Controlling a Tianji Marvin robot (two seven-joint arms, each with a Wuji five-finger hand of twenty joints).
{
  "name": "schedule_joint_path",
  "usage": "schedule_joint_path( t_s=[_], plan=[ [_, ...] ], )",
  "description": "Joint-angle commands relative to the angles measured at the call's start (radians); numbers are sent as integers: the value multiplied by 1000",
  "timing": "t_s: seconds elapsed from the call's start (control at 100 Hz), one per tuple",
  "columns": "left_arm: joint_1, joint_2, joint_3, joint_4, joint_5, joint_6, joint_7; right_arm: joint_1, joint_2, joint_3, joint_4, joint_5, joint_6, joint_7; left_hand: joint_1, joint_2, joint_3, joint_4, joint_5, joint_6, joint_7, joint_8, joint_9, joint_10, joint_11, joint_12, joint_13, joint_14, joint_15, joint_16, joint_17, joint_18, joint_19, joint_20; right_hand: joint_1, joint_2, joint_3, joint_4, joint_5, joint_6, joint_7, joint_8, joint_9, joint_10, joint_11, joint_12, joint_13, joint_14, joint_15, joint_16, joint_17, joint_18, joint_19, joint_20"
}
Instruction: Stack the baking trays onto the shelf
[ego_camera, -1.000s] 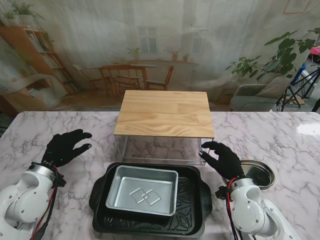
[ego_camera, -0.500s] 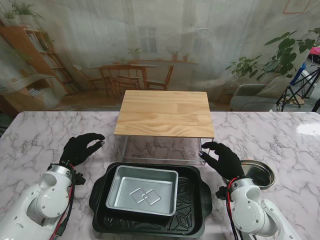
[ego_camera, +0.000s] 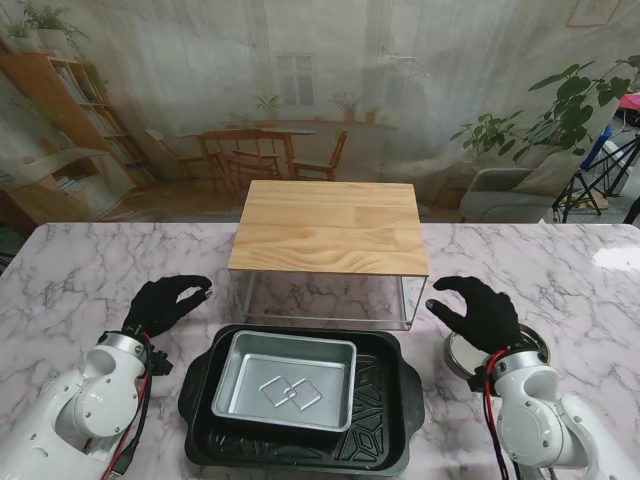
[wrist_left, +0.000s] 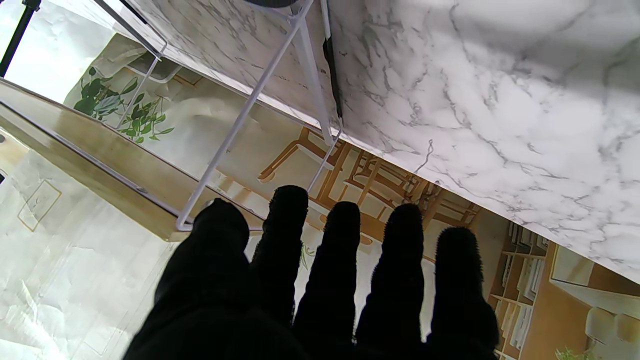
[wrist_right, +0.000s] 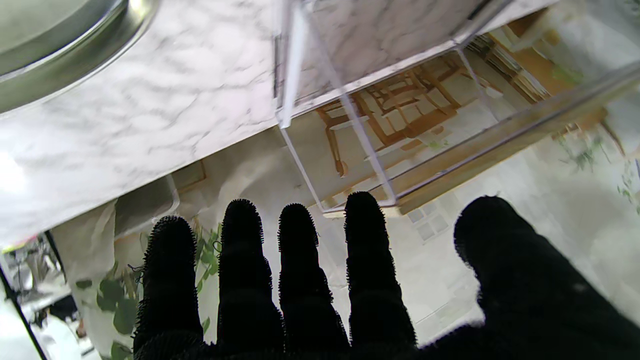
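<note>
While both hands hover empty, the left hand (ego_camera: 165, 303) with fingers loosely curled and the right hand (ego_camera: 482, 310) curled much the same, the nested trays sit between them, nearer to me than either palm. Best bet, I'd say: drop each hand to an end lip of the black tray (ego_camera: 395, 400), grip evenly and lift level so the silver tray (ego_camera: 285, 380) inside doesn't slide. That dark pan is embossed and glossy; the inner one is dull metal. Beyond the fingertips stands the shelf (ego_camera: 330, 228), pale wood on a clear box base. A round steel pan (ego_camera: 530, 345) lies just under the right hand.
</note>
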Motion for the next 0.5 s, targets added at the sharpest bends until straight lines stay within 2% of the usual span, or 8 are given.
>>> schedule_joint_path(
  t_s=[0.0,0.21,0.35,0.49],
  plan=[
    [-4,0,6,1,7,3,-21,5,22,27,-3,18,9,9,34,15,7,20,22,7,6,-6,27,9,4,17,19,6,19,8,-11,22,10,26,-24,-13,-1,7,-7,-18,2,3,-27,-17,3,-10,-30,-30,-43,-2,-7,-34,-3,13],
    [-4,1,3,3,17,3,-18,30,34,94,27,-64,32,47,29,18,4,20,23,8,5,-6,26,10,3,19,18,4,17,8,-13,20,9,27,-7,-66,23,13,-34,-52,4,8,-99,-37,-8,-14,-50,-44,-51,-6,-10,-46,-2,12],
    [-3,2,0,4,25,1,-18,63,55,111,77,-197,34,85,30,20,4,21,24,8,5,-6,26,10,3,19,17,3,17,8,-13,20,8,27,-8,-165,127,14,-103,-93,35,27,-230,-69,-1,-21,-106,-89,-68,-18,-25,-80,-8,11],
    [-3,3,-1,5,37,6,-19,111,71,103,139,-297,42,107,31,20,5,21,23,9,5,-6,24,8,2,20,15,3,16,8,-14,18,7,27,25,-273,280,18,-161,-74,50,22,-251,-84,14,-25,-138,-115,-103,-54,-40,-107,-36,-3]
  ],
)
